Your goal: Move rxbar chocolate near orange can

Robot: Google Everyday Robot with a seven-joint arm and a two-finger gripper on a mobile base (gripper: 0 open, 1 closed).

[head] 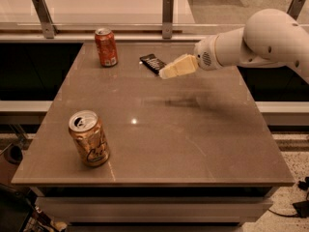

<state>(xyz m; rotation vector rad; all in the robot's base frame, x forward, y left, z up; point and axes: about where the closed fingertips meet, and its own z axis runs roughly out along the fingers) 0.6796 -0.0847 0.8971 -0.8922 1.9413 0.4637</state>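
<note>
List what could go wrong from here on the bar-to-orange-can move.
1. The end effector hangs at the right end of the flat snack bar; a shallow descent might shove it along the table instead of gripping it.
2. The red can stands much nearer the bar than the orange can, so a mix-up is possible.
3. The orange can sits near the table's front left corner; a careless drop-off could knock it off.

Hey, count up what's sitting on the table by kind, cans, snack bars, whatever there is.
Cans: 2, the orange can front left and a red can at the back.
Snack bars: 1, the rxbar chocolate, with the gripper hovering at its right end.
Total: 3
</note>
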